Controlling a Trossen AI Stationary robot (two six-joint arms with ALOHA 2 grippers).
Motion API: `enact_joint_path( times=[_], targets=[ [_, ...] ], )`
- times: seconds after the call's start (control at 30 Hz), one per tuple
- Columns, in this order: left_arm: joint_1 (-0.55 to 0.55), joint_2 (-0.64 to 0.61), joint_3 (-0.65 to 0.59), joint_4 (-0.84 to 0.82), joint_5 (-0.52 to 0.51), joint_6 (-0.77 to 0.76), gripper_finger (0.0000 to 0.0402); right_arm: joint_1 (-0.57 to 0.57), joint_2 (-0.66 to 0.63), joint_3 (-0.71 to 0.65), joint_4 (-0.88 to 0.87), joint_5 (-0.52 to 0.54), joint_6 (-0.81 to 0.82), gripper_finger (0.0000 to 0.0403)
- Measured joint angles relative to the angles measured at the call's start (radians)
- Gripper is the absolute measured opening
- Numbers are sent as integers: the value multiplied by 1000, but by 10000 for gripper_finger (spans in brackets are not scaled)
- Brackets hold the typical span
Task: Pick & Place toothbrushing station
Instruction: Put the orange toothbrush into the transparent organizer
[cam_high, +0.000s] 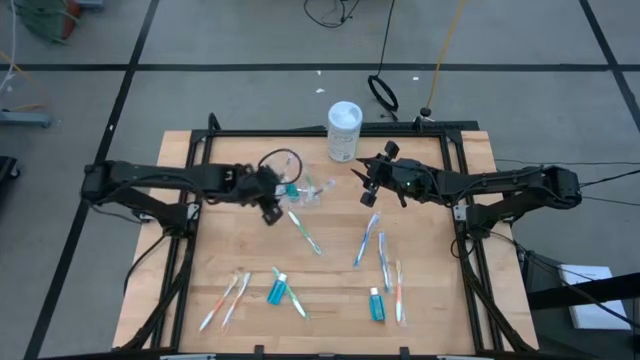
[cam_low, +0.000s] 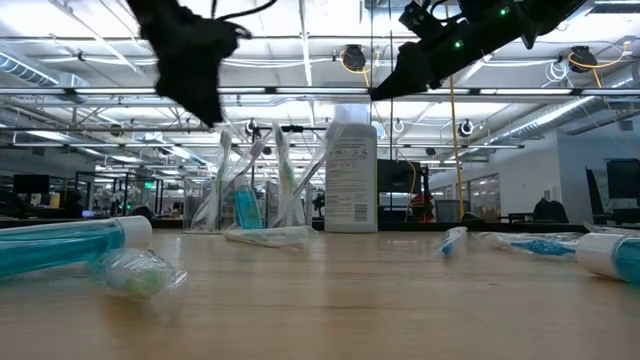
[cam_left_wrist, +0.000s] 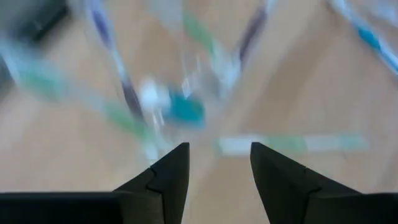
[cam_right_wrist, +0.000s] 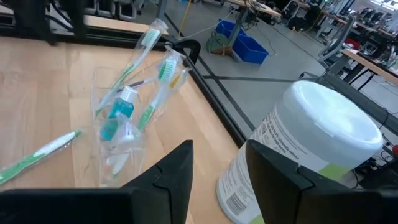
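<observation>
white wipes canister (cam_high: 344, 131) upright at the wooden table's (cam_high: 440, 300) far edge.

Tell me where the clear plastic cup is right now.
In the high view the clear plastic cup stands left of centre near the table's far edge, just beyond the left gripper and left of the white canister.

Left wrist view blurred; perhaps cup (cam_left_wrist: 180, 93) contents.

Between the clear cup (cam_high: 305, 190) and the white canister (cam_high: 344, 131) bare worktop (cam_high: 430, 300) leaves a passage, while scattered toothbrushes (cam_high: 367, 240) and mouthwash bottles (cam_high: 277, 290) clutter the near half.
</observation>
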Motion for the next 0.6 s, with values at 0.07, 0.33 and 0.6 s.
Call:
enact_joint_path(
  times=[0.07, 0.33, 0.6],
  targets=[
    [-19, -12, 0, -90, 83, -68, 177, 0, 0, 0, -11, 0, 2, 139],
    [-142, 24, -9, -212, 148, -221, 177, 0, 0, 0, -26, 0, 22, 139],
    [-249, 36, -8, -210, 252, -256, 177, 0, 0, 0, -29, 0, 42, 139]
  ],
)
